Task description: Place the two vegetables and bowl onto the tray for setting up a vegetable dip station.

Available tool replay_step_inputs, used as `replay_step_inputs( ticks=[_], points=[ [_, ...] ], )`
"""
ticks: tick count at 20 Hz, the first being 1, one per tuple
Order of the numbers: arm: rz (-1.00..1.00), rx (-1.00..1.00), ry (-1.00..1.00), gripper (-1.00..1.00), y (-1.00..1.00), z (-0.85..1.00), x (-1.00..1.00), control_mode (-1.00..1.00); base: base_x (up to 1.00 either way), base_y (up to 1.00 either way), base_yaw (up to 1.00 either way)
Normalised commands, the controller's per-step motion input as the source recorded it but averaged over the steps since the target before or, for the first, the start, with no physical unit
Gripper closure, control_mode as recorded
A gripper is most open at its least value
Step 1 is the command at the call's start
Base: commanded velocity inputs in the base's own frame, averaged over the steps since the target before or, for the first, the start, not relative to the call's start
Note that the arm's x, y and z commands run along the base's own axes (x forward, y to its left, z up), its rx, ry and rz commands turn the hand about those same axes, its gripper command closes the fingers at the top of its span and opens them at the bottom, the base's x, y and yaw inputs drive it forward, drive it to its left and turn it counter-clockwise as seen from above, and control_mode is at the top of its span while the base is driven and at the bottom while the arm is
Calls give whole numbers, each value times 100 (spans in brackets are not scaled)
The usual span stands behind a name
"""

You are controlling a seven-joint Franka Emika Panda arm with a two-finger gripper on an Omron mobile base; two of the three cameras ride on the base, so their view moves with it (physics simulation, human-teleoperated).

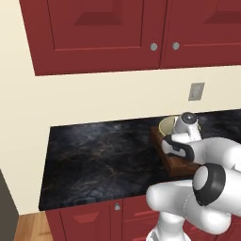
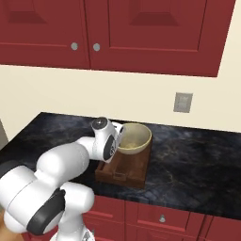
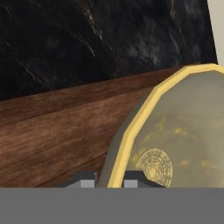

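— Bowl first: where does it sit?
— On the far end of the tray, which lies on the dark marbled bench. From the right base view the bowl covers the back half of the tray, its cream rim standing well above the tray's raised edge; the near half of the tray shows bare slats and a small cut-out handhold at the front end.
— And the hand?
— Down at the bowl's left side. In the hand view the two dark fingertips rise on either side of the bowl's yellowish rim, one outside the wall and one over the pale speckled interior. So the fingers straddle the wall, pressed close to it, clamped on the bowl as far as the picture tells.
— Does the bowl touch the tray?
— From the right base view it looks set on the slats; I can't tell for sure, since the wrist covers part of it.
— What else is around?
— Red cabinet doors with round knobs above, a grey wall outlet on the cream wall behind the bench, and red drawers below the bench edge. In the left base view the arm's white links cover most of the tray, with the bowl's rim peeking out behind the wrist.
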Motion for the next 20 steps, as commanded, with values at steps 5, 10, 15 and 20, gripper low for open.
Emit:
replay_step_inputs(
  ticks=[5,10,15,20],
  points=[
    [2,0,0,100,0,-10,-1,-100,0,0,0],
    [1,0,1,-100,3,-24,0,-100,0,0,0],
    [0,0,0,-100,0,-2,0,-100,0,0,0],
    [0,0,0,-100,0,0,-1,-100,0,0,0]
  ],
)
